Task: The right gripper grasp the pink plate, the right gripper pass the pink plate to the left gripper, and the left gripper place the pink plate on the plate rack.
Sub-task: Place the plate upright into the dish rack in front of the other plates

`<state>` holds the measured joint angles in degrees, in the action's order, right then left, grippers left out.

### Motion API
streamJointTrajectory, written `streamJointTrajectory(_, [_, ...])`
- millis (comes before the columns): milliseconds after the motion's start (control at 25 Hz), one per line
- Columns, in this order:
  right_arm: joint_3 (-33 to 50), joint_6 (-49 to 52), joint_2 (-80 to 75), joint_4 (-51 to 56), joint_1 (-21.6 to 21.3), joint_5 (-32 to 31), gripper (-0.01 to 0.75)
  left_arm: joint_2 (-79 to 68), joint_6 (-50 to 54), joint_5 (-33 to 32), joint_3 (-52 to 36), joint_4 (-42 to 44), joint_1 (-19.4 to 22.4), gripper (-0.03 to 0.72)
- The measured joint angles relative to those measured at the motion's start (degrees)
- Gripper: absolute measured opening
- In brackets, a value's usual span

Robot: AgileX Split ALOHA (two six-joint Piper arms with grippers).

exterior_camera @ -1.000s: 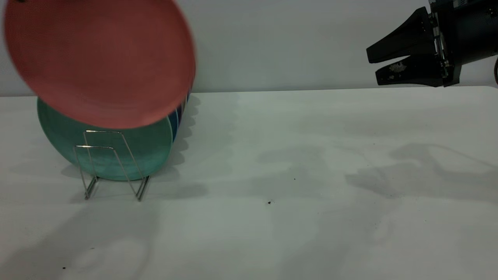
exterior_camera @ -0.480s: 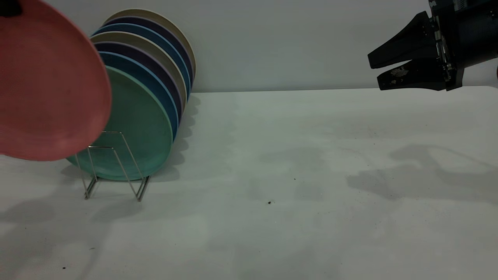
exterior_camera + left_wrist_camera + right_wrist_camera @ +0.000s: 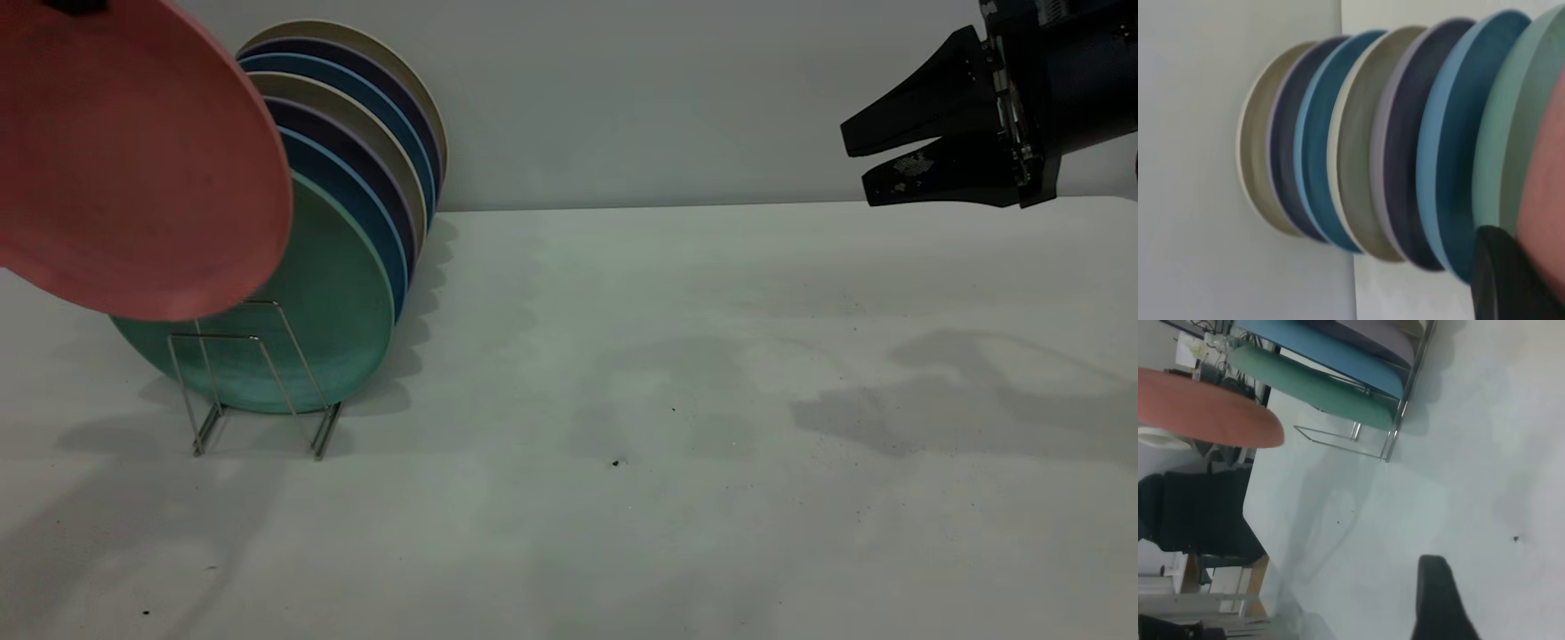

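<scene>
The pink plate (image 3: 133,160) hangs tilted in the air at the upper left, in front of and above the plate rack (image 3: 213,336). Its lower rim overlaps the teal-green plate (image 3: 338,311) in the exterior view. My left gripper (image 3: 76,5) shows only as a black bit at the plate's top edge and is shut on the plate. In the left wrist view one finger (image 3: 1511,280) lies against the pink plate (image 3: 1545,200). My right gripper (image 3: 853,164) is open and empty, high at the far right. The right wrist view shows the pink plate (image 3: 1205,407) edge-on above the rack (image 3: 1365,447).
Several plates in teal, blue, purple and beige (image 3: 373,133) stand in the rack behind its two bare front loops. The rack sits at the table's left (image 3: 622,356). A grey wall runs behind the table.
The pink plate swung left away from the rack's front, then came back a little right and up. The right gripper has hardly moved.
</scene>
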<state>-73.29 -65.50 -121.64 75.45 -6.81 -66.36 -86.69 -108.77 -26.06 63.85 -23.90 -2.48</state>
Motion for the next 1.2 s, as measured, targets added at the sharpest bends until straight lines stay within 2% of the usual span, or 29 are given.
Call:
streamJointTrajectory(360, [0.00,0.00,0.00,0.00,0.00,0.00,0.475,-2.27,-11.50,0.77,0.00,-8.83,0.00,0.056])
streamJointTrajectory(720, [0.00,0.00,0.04,0.00,0.00,0.00,0.475,-5.72,-11.62,4.36,0.00,-9.78,0.00,0.056])
streamJointTrajectory(1200, [0.00,-0.22,0.04,0.00,0.00,0.00,0.474,-8.33,-11.62,5.56,-1.92,-9.97,0.00,0.059])
